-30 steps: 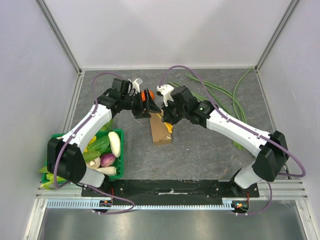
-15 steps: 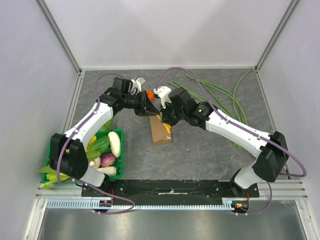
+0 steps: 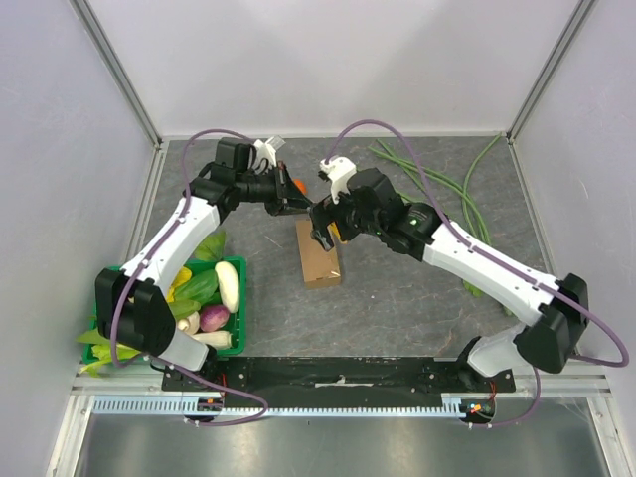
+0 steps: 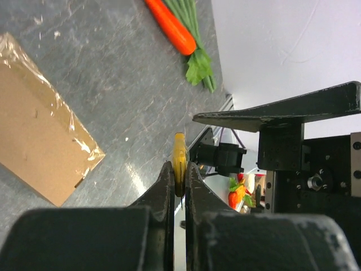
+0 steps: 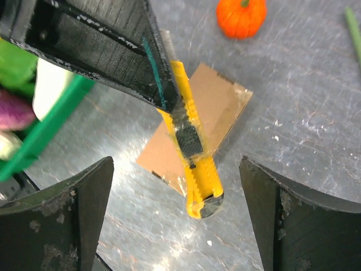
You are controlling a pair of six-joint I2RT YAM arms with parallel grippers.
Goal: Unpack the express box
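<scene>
The express box (image 3: 320, 256) lies flat on the grey table, a plain brown carton with clear tape on its top; it also shows in the left wrist view (image 4: 39, 124) and the right wrist view (image 5: 217, 107). A yellow utility knife (image 5: 194, 164) hangs above the box, and my left gripper (image 4: 179, 169) is shut on its upper end. In the top view the left gripper (image 3: 298, 202) sits just beyond the box's far end. My right gripper (image 5: 175, 164) stands wide open around the knife's lower end without touching it, right above the box (image 3: 320, 237).
A green crate (image 3: 237, 298) of vegetables stands at the near left. A carrot (image 4: 172, 25) lies to the right of the box, and a small orange fruit (image 5: 241, 16) lies beyond the box. Long green beans (image 3: 437, 184) spread over the far right.
The left gripper has shut on the yellow knife. The right gripper, which held the knife before, has opened wide and let it go; its arm has shifted a little.
</scene>
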